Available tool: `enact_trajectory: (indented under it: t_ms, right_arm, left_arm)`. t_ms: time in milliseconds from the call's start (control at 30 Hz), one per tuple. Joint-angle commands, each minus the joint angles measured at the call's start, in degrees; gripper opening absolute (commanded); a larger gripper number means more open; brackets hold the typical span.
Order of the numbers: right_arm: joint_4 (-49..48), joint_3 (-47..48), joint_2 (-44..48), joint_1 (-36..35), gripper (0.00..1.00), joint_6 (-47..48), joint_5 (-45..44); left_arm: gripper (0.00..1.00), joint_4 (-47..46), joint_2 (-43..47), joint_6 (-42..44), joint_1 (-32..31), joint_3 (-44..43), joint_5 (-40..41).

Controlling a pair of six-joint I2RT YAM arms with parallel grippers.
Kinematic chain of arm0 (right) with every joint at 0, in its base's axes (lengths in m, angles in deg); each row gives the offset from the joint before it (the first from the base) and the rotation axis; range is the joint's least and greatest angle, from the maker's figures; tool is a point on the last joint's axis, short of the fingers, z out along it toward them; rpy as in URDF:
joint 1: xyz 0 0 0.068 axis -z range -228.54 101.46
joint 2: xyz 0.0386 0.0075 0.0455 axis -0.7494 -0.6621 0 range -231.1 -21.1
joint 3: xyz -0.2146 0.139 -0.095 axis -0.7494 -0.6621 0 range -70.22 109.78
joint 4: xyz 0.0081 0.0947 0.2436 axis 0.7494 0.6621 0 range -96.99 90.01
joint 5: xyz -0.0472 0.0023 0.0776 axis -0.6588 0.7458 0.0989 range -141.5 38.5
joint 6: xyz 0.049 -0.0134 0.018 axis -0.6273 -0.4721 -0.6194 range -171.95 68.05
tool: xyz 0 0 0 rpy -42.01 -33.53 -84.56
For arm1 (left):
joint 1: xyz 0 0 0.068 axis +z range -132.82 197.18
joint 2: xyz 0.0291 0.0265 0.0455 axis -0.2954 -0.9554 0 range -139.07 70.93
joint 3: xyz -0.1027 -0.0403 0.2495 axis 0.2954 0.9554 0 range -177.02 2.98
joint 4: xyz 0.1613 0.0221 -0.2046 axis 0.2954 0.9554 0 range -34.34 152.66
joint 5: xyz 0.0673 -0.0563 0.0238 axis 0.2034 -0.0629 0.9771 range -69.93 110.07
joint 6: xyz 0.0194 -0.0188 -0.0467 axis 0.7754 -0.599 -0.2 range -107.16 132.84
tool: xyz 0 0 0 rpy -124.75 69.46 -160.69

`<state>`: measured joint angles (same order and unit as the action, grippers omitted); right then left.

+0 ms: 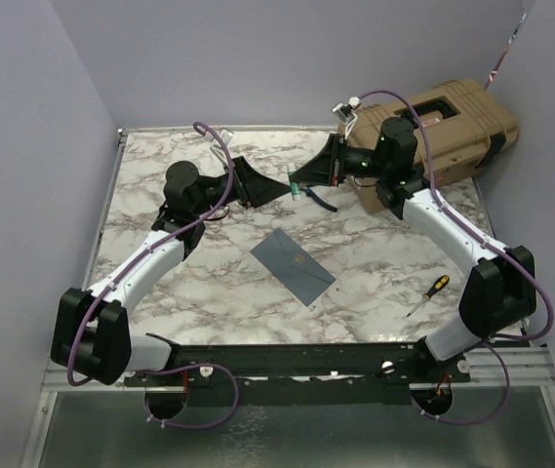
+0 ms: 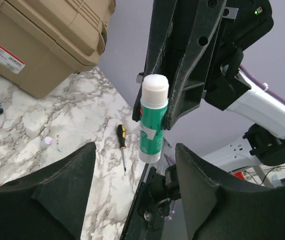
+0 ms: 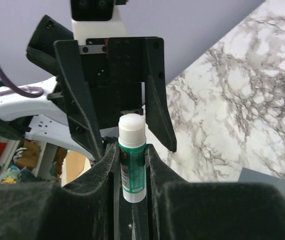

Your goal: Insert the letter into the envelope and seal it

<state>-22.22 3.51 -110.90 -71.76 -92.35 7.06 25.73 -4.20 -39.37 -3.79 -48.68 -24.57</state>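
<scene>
The right gripper [image 3: 131, 150] is clamped on a green glue stick with a white cap [image 2: 154, 120]. The cap points to the back, across the line of the left gripper [image 2: 134, 165], whose fingers stand apart either side, seemingly not touching. The slate grey-blue paper envelope [image 1: 292, 265] lies flat below, nearer the bases.

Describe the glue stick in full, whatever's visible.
The glue stick is a small green plastic tube with a white label patch and dark print. Its rounded white cap is on. The right claw clamps its body between both fingers and holds it above the marble table, with the cap poking out past the fingers. The left claw faces it, open and not touching.
</scene>
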Motion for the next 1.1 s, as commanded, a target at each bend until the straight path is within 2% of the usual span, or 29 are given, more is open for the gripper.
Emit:
enact_trajectory:
  t_ms: [0, 367, 567, 867, 900, 967, 1000, 1067]
  right_arm:
    - [-8.4, -1.3, -0.3, -1.0, 0.16, -7.8, 2.5]
    - [-7.9, -2.0, -0.1, -2.6, 0.16, -8.1, 1.6]
    - [-8.0, -2.3, 0.0, -3.2, 0.17, -8.8, 1.3]
    - [-7.2, -2.8, 0.0, -3.8, 0.18, -9.4, 0.0]
    - [-7.1, -2.8, 0.0, -3.8, 0.18, -9.4, -0.1]
    - [-7.0, -3.0, 0.1, -3.8, 0.18, -9.5, -0.2]
    - [-6.7, -3.0, 0.2, -3.8, 0.19, -9.5, -0.2]
    - [-5.0, -3.1, 0.7, -3.8, 0.25, -8.8, -0.6]
  left_arm:
    - [0.64, -4.6, -1.2, -4.6, 0.0, 0.7, -1.6]
    - [0.5, -10.8, -2.9, -11.5, -0.6, 1.9, -4.2]
    - [0.34, -10.8, -3.4, -11.9, -0.9, 2.1, -4.0]
    - [0.32, -10.8, -4.1, -11.5, -1.6, 2.4, -5.1]
    - [0.27, -10.8, -4.1, -11.3, -1.6, 2.3, -5.1]
    - [0.06, -10.9, -3.9, -10.9, -1.6, 2.3, -4.9]
    - [0.0, -10.9, -3.7, -10.7, -1.6, 2.3, -4.6]
    - [0.0, -10.9, -3.3, -10.6, -1.6, 2.3, -3.5]
